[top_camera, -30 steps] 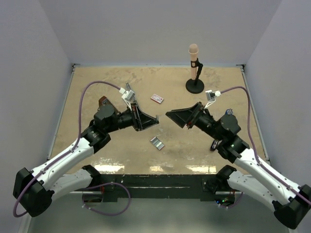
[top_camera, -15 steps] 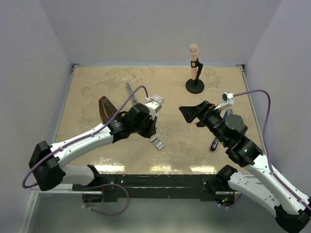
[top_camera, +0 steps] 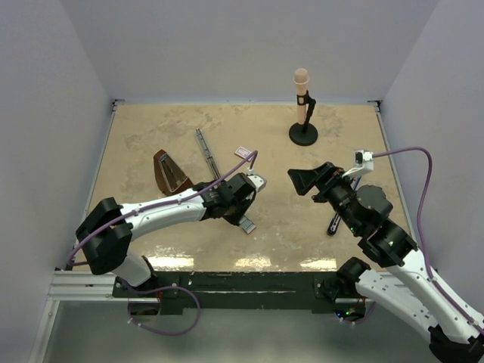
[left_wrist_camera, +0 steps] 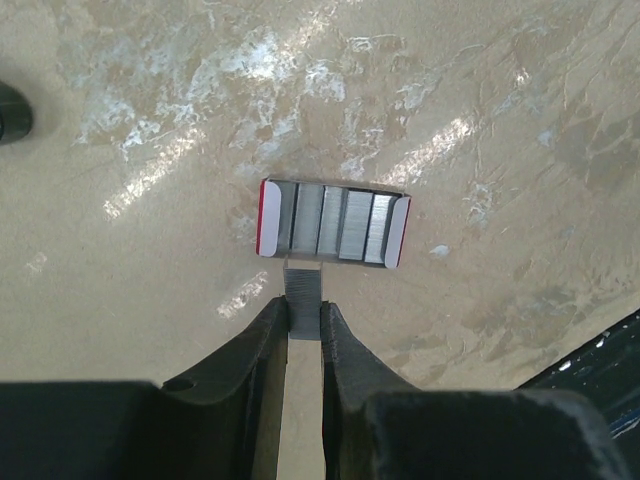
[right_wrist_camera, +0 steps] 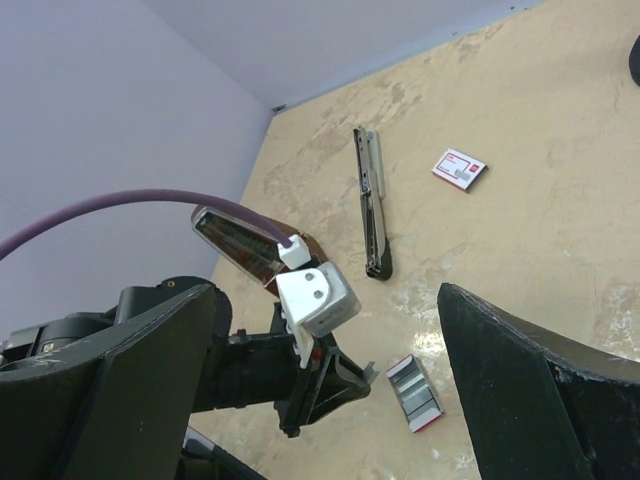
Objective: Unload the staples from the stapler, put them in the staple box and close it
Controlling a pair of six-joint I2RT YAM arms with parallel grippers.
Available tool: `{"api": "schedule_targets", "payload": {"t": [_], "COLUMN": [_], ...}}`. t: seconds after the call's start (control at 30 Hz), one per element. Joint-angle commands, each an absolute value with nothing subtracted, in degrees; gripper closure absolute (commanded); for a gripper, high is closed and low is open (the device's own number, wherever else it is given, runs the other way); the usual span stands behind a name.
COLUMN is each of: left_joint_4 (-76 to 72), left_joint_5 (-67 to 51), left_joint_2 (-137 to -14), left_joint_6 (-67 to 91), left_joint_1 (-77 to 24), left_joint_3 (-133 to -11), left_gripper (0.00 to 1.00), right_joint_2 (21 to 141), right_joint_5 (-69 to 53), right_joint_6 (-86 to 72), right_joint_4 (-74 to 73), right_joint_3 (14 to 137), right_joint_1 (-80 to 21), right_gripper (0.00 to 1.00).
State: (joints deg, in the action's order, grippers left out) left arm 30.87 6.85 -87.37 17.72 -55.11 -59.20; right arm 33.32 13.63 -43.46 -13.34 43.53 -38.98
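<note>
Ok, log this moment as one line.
left gripper: shut on staples | right gripper: open, empty | staples: next to tray of strips

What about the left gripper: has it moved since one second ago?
Yes. The left gripper has come down toward the open staple tray, which stayed put; it is shut on the staples.

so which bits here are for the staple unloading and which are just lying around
Job: silvery ridged staple strip pinched in left end effector; opened silver-and-black stapler; red-ended open tray of staples.
Lying about: small red-and-white box; peach microphone on black stand.
</note>
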Motion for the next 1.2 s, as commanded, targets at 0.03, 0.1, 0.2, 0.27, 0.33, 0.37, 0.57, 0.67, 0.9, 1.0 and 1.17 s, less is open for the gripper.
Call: {"api": "schedule_targets", "payload": {"t": [0.03,0.1,0.2,0.27,0.33,0.37,0.57,0.67,0.9,1.0,1.17], "left_joint_4": [28.9,28.1,27.6,27.4,27.0,26.9,26.7,26.6,26.1,26.4,26.1], "left_joint_5": [8.0,7.7,6.9,6.7,6.7,6.7,6.6,6.8,7.6,8.2,8.3], "left_joint_2": [-91.2,-92.0,-93.3,-94.1,-94.9,-95.2,-96.8,-97.5,-98.3,-99.0,-99.4], "left_joint_6": [15.4,15.1,14.6,14.3,14.2,14.1,13.4,13.4,13.1,13.1,13.0], "left_joint_1": [-56.3,-56.7,-57.0,-57.0,-57.0,-57.0,-57.0,-57.0,-57.1,-57.1,-57.1], "left_joint_3": [-63.4,-63.7,-64.2,-64.5,-64.5,-64.5,-64.6,-64.4,-63.9,-63.9,-63.5], "left_gripper": [0.86,0.87,0.85,0.85,0.85,0.85,0.84,0.84,0.84,0.84,0.84], "right_joint_2": [33.1,32.7,31.6,31.2,31.0,30.9,30.8,31.1,31.3,31.6,32.3], "right_joint_5": [15.5,15.8,16.6,17.2,17.3,17.6,17.7,17.9,17.9,18.0,17.8], "right_joint_6": [-42.8,-42.9,-43.1,-43.1,-43.1,-43.2,-43.3,-43.3,-43.3,-43.2,-43.2], "right_joint_4": [-13.4,-13.4,-13.5,-13.7,-14.0,-14.1,-14.0,-14.0,-13.7,-13.5,-13.0], "right_joint_3": [43.6,43.5,43.3,43.4,43.6,43.6,43.5,43.6,43.6,43.6,43.4], "right_joint_1": [-39.2,-39.1,-39.1,-39.2,-39.1,-39.1,-39.1,-39.1,-39.1,-39.2,-39.1], "right_gripper": [0.01,0.01,0.01,0.01,0.02,0.02,0.02,0.02,0.02,0.01,0.01]}}
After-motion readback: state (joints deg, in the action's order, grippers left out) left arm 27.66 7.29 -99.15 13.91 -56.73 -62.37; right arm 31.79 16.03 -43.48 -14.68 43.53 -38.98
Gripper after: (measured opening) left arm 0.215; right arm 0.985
